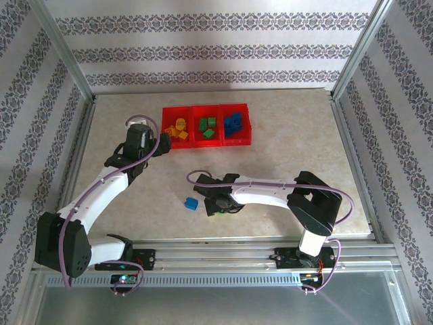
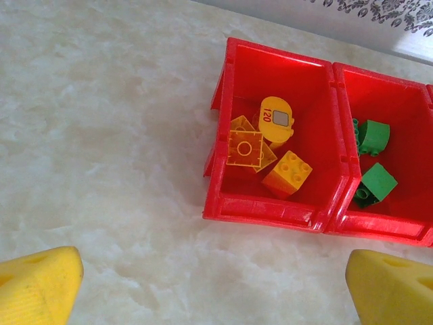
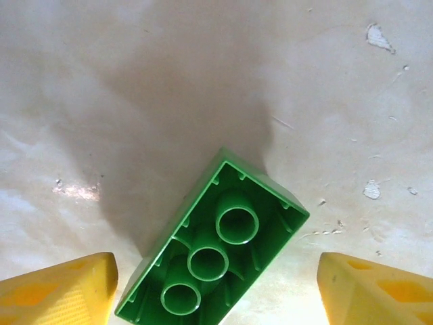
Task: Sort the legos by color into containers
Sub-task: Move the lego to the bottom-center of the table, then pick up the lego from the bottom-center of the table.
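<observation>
The right gripper (image 3: pixel 216 291) is open around an upside-down green brick (image 3: pixel 223 237) near the table (image 3: pixel 135 81)'s front edge. The left gripper (image 2: pixel 213 288) is open by the red bins (image 2: pixel 264 208).

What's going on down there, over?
Left claw open, empty, by the red bins. Right claw open, straddling upturned green brick. Blue brick loose nearby, nothing blocking.

Both arms are the same build: the left arm (image 1: pixel 101 193) and right arm (image 1: pixel 264 193) have smooth white links with chunky black joint housings (image 1: pixel 314 206) and black bases (image 1: pixel 132 257). A lilac cable (image 1: pixel 62 261) runs along each. The fingers (image 2: pixel 37 284) are yellow wedges with fine ribbing, and there's a tiny green light (image 1: pixel 122 278) by the left base.
</observation>
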Controlling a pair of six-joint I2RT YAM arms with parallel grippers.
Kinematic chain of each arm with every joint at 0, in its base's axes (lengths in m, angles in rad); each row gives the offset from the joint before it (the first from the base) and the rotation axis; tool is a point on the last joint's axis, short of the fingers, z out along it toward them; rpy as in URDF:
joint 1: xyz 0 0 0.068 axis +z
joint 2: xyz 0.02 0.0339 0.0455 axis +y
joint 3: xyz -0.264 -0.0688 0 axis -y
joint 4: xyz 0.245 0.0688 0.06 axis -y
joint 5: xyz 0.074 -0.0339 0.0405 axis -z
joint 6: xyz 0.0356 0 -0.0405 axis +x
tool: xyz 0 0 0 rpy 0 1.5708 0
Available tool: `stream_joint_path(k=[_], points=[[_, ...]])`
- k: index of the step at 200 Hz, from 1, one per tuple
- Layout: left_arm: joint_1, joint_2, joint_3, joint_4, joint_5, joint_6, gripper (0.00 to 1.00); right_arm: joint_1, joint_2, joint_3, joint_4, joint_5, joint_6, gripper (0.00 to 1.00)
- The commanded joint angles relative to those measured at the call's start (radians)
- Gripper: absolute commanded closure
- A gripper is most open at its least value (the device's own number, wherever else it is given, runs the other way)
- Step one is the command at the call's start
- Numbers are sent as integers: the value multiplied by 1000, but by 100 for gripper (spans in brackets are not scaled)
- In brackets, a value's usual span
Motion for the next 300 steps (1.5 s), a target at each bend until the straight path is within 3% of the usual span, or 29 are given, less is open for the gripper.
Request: stream_joint_path(k=[1,49,104,153,231,300], points=[[14,9,14,29,12,-12,0,-7,0,22,20,-15,27,24],[15,8,2,33,24,-18,0,-13,57,16,64,-39,48,32],[14,9,-19,36,25,-27,0,-20,75,33,65,-24,31,53],[15,5,-31,43,33,-36,0,-23,69,37,58,-12,24,67],[15,-1,-38,39,25,-36,0,-32,8,81,1,66,-26,71],[15,-17,-61,19,26,-38,0,-160,13,280,15,144,-238,70]])
